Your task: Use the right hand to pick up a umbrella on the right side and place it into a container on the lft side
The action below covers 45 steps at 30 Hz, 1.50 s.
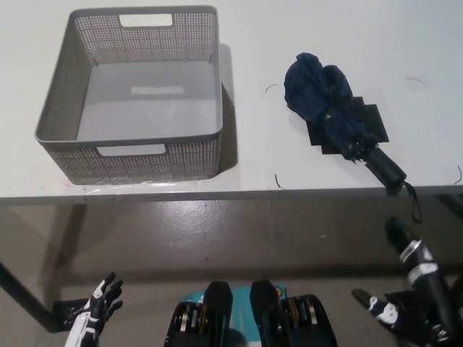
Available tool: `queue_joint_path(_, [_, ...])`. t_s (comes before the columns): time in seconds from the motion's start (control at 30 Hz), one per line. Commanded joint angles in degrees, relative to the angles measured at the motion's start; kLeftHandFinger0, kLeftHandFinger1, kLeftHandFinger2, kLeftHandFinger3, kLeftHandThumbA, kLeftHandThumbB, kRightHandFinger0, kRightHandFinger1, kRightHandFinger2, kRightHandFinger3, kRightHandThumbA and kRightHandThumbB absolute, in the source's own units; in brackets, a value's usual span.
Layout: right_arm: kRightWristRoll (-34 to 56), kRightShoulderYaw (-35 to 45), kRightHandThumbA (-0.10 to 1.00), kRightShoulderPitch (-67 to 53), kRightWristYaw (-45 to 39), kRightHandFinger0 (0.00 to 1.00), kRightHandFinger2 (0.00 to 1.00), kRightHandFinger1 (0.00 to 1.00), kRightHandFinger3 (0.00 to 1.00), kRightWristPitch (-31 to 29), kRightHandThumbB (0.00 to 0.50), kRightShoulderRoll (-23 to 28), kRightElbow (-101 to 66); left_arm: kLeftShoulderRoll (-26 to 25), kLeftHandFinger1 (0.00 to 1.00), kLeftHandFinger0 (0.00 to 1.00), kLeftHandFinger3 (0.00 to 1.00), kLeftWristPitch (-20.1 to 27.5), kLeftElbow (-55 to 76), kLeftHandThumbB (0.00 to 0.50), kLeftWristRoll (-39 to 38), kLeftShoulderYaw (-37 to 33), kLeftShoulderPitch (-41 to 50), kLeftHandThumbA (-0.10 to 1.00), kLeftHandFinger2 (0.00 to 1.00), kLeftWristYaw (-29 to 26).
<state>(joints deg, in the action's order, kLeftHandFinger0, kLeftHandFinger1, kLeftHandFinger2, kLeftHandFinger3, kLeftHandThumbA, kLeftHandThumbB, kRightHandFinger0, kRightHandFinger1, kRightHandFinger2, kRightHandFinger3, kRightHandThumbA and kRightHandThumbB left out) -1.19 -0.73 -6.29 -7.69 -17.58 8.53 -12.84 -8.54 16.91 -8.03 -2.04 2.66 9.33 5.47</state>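
Note:
A folded dark blue umbrella (335, 116) lies on the white table (289, 36) at the right, its black handle pointing toward the front edge and its wrist strap hanging over it. A grey perforated basket (58, 101) with nothing in it stands on the left of the table. My black right hand (406, 300) hangs below the table edge at the lower right, fingers apart, well short of the umbrella and holding nothing. My white left hand (94, 307) rests low at the lower left, fingers spread.
Black tape patches (372, 123) lie under the umbrella, and thin black corner marks (278, 181) dot the table. The table's front edge (217, 194) runs across the picture, with brownish floor (217, 231) below it.

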Motion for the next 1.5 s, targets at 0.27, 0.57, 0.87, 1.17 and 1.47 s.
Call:
queue_joint_path(0.27, [-13.4, 1.2, 1.00, 33.8, -4.3, 1.00, 1.00, 1.00, 1.00, 28.7, 0.392, 12.4, -1.7, -0.7, 1.00, 1.00, 1.00, 3.0, 1.9, 0.202, -1.4, 0.1, 0.4, 1.00, 1.00, 1.0])
queue_joint_path(0.57, [-18.7, -6.0, 0.93, 54.2, -3.1, 1.00, 1.00, 1.00, 1.00, 30.6, 0.424, 14.3, 28.5, -0.5, 1.00, 1.00, 1.00, 3.6, 1.3, 0.213, -1.2, 0.2, 0.7, 1.00, 1.00, 0.8])
queue_joint_path(0.87, [-21.5, -14.4, 0.98, 72.1, -2.9, 1.00, 1.00, 1.00, 1.00, 30.0, 0.435, 11.6, 62.0, -0.3, 1.00, 1.00, 1.00, 3.3, 1.0, 0.232, -2.0, 0.0, 0.8, 1.00, 1.00, 1.2])
queue_joint_path(1.17, [-21.9, -19.5, 0.97, 78.8, 1.1, 1.00, 1.00, 1.00, 1.00, 26.9, 0.391, 7.6, 82.2, -0.4, 1.00, 1.00, 1.00, 4.2, 0.6, 0.237, -2.3, 0.0, 0.4, 1.00, 1.00, 1.6])
queue_joint_path(1.47, [-23.6, -25.5, 1.00, 80.8, 1.9, 1.00, 1.00, 1.00, 1.00, 26.5, 0.495, 3.3, 92.3, -0.7, 1.00, 1.00, 1.00, 4.9, 0.6, 0.245, -1.7, -0.2, 0.2, 1.00, 1.00, 1.3])
